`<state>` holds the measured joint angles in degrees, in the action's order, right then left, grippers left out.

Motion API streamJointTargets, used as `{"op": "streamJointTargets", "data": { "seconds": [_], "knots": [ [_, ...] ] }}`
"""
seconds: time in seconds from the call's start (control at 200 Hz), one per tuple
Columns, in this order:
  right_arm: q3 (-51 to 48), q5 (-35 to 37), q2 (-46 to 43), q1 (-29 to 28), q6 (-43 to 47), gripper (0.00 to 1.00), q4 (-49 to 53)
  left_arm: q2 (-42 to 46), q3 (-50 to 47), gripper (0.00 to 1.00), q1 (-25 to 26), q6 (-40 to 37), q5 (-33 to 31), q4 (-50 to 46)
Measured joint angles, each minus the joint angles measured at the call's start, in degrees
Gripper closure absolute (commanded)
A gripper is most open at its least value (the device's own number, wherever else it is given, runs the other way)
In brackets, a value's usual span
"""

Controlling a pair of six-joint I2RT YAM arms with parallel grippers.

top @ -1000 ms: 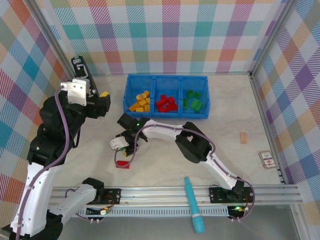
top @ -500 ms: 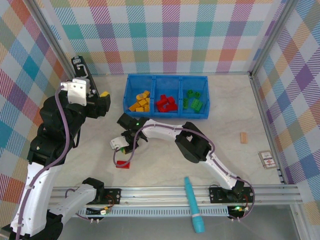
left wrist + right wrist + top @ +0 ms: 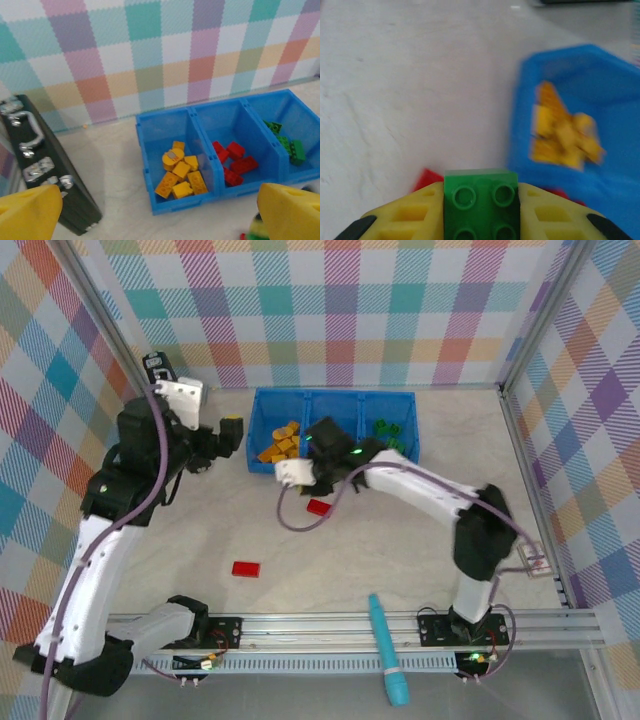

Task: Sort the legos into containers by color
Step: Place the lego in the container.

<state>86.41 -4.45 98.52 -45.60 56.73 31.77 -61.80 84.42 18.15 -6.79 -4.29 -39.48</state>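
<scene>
Green lego point(image 3: 480, 192) clamped in the right hand point(image 3: 480, 212), just short of the tray point(image 3: 300, 393).
Nearest on the bench point(image 3: 420, 540), one red lego point(image 3: 245, 568) is left loose, and a second red lego point(image 3: 318, 506) lies almost under the right hand. The green lego is pinched by its sides, studs up, probably for a clean drop; the green compartment point(image 3: 408, 410) lies at the tray's other end. Beside the tray's left end, the left hand point(image 3: 230, 432) is held wide open and empty, apparently kept clear.
</scene>
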Motion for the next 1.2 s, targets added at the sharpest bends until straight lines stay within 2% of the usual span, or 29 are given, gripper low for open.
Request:
{"op": "streamJointTargets", "data": {
  "seconds": [0.15, 0.315, 0.445, 0.665, 0.82, 1.015, 1.08, 1.195],
  "knots": [
    [-6.7, 1.8, -12.6, 8.9, -0.8, 0.70, -2.7, -5.5, 0.1, 0.01, 0.0, 4.3, 3.8, -2.4],
    [-13.7, 4.0, -16.2, 16.4, -0.9, 0.69, -10.1, -10.7, -1.5, 0.00, 0.0, 11.6, 11.8, -3.2],
    [-15.6, 4.6, -12.6, 20.1, -2.4, 0.70, -14.5, -14.1, -6.6, 0.00, 2.1, 16.6, 14.3, -2.4],
    [-16.3, 6.3, -2.6, 25.2, -8.8, 0.70, -22.8, -19.6, -11.0, 0.00, 10.8, 21.2, 9.8, -3.7],
    [-16.0, 8.3, 3.0, 26.9, -12.2, 0.69, -26.4, -25.2, -12.2, 0.00, 13.4, 28.0, 9.2, -2.5],
    [-13.4, 9.9, 8.7, 28.1, -14.2, 0.61, -28.1, -30.6, -17.4, 0.00, 15.1, 42.0, 9.4, 2.6],
    [-12.5, 9.9, 9.8, 28.3, -14.5, 0.52, -28.8, -31.4, -18.4, 0.00, 15.8, 47.1, 9.3, 4.1],
    [-10.9, 9.8, 11.0, 28.7, -15.1, 0.43, -29.5, -31.5, -19.4, 0.00, 16.9, 56.2, 9.0, 7.2]
  ]
}}
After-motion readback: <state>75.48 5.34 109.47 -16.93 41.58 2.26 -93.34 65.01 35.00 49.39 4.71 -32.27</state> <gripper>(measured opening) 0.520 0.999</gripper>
